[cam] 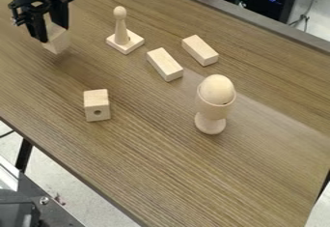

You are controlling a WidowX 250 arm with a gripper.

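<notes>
At the far left of the wooden table (151,146), the black gripper (55,34) pinches a pale wooden block (59,42), which seems to hang just above the surface, left of the peg on a square base (121,36). The fingers cover much of the block, so an off-centre grip could let it twist or slip. A low sweep to the right could topple the slim peg, while the egg (217,89) in the wooden cup (211,112) could roll out if knocked.
</notes>
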